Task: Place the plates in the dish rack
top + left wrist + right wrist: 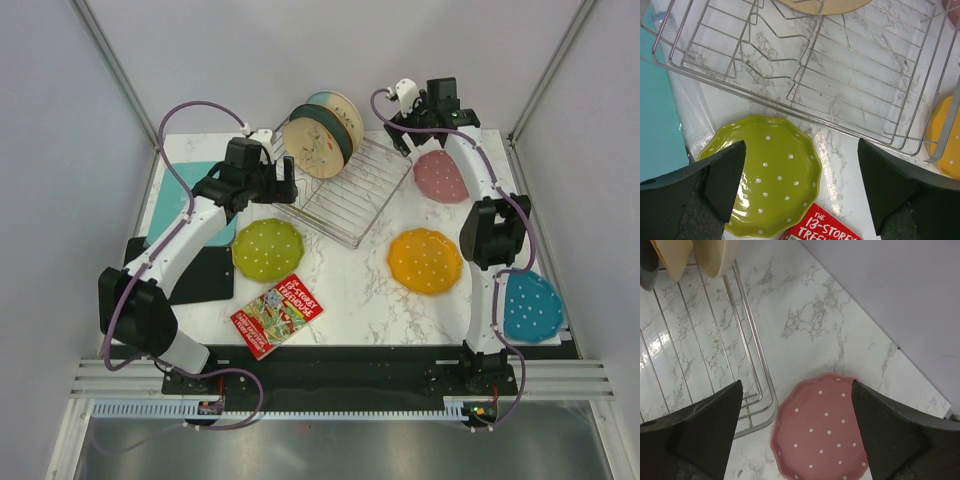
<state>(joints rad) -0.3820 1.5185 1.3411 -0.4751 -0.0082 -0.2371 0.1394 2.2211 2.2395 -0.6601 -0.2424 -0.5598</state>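
Left gripper (801, 167) wide open, empty, over lime green plate (268, 249), which lies flat just beside dish rack (345, 203). Right gripper (796, 400) also spread, empty, above pink plate (825, 432) by the rack's corner. Orange plate (425, 260) and blue plate (530, 305) lie flat on the table, apart from the rack. None of the four is racked, so looks barely begun; rack holds only cream dishes (320, 135) and a dark green one upright. Plates glossy, scalloped, white-dotted

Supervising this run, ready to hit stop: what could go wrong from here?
The lime green plate lies flat, so the open left gripper may push it into the book. The pink plate sits beside the dish rack corner; the right gripper could snag wire.
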